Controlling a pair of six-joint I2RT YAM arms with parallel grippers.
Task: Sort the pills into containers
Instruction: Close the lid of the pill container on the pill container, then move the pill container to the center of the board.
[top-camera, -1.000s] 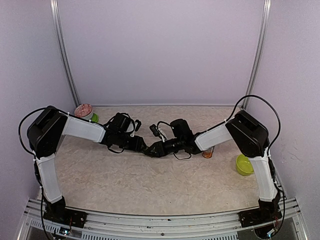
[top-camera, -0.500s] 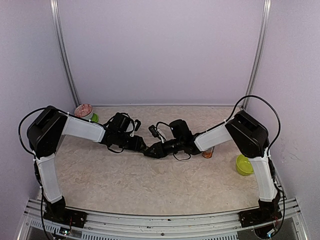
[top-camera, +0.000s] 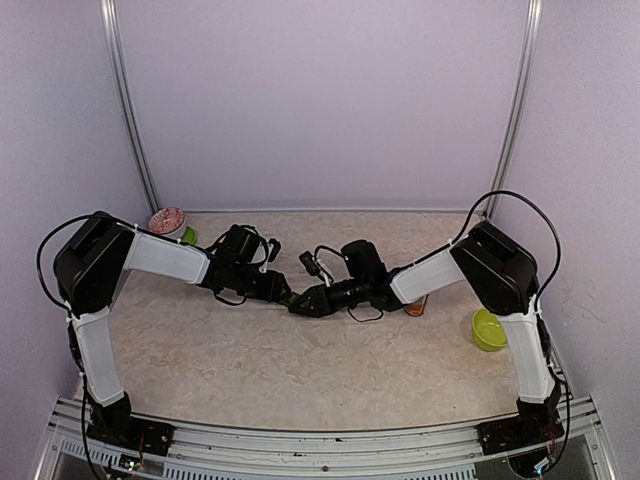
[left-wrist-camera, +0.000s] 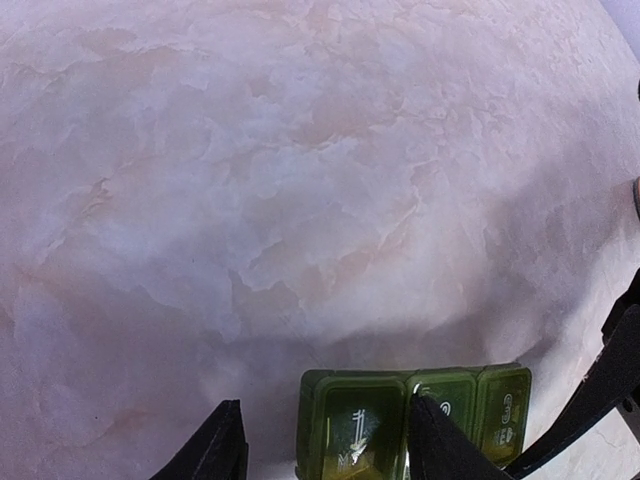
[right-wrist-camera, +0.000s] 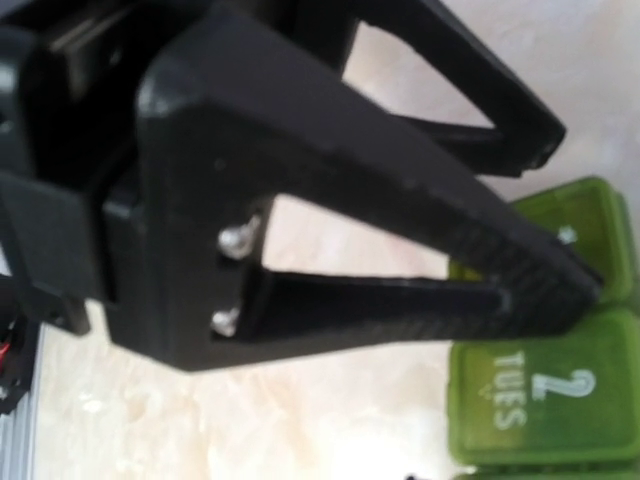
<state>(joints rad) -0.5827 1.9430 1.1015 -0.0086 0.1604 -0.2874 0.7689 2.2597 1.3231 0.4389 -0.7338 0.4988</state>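
The containers (left-wrist-camera: 415, 420) are a dark green strip of three lidded compartments marked 1, 2 and 3, lying on the table at the bottom of the left wrist view. My left gripper (left-wrist-camera: 325, 403) is open and straddles compartment 1, with one finger (left-wrist-camera: 440, 440) over the edge of lid 2. In the right wrist view the lid marked "2 TUES" (right-wrist-camera: 530, 400) shows, with the left gripper's black fingers (right-wrist-camera: 400, 200) filling the frame. My right gripper (top-camera: 312, 300) meets the left gripper (top-camera: 288, 296) at mid-table; its jaws do not show clearly. No pills are visible.
An orange pill bottle (top-camera: 416, 307) stands beside the right forearm. A lime-green bowl (top-camera: 489, 329) sits at the right edge. A red-patterned round lid (top-camera: 168, 221) sits at the back left. A finger of the right gripper (left-wrist-camera: 600, 385) is just right of the strip.
Both arms stay almost still over the strip. The right wrist has shifted very slightly.
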